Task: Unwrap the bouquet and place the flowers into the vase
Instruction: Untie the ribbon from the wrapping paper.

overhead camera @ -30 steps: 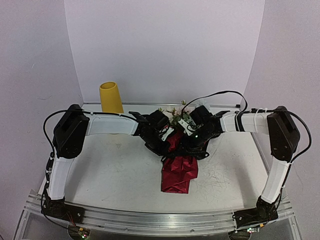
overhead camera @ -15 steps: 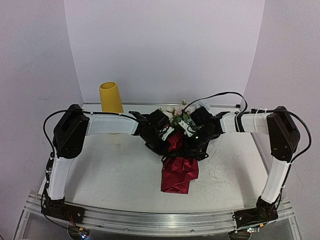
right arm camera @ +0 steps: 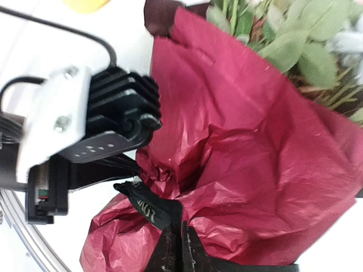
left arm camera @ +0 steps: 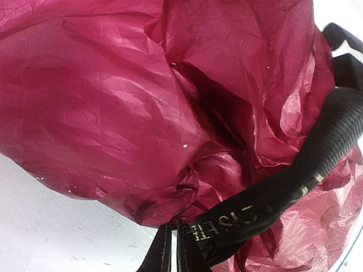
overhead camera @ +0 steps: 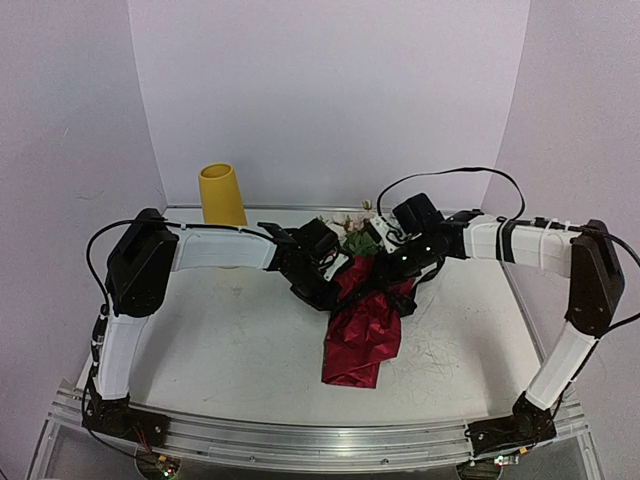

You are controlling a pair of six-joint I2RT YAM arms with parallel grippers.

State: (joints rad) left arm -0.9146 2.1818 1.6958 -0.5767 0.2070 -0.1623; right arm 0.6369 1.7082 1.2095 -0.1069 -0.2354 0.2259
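Both arms (overhead camera: 220, 250) elbows-out over bouquet (overhead camera: 362, 335) (fingers (left arm camera: 160, 256) together)

**Three views: one fixed high, two riding the wrists, all meeting on the bouquet (overhead camera: 362, 330).**

The top camera sat above and behind the counter's (overhead camera: 230, 340) near edge. It looked down and forward over the whole surface to the vase (overhead camera: 222, 195) at the far left corner. The left wrist camera looked along the left tool (left arm camera: 173, 252), whose tips showed at the frame's bottom edge. It was so near that crinkled red paper and the black ribbon (left arm camera: 317, 153) filled the picture. The right wrist camera looked along the right tool (right arm camera: 180, 249) from slightly further back, taking in paper, leaves and the left tool's body. All three shared the bouquet mid-counter, and both wrist views shared the ribbon.
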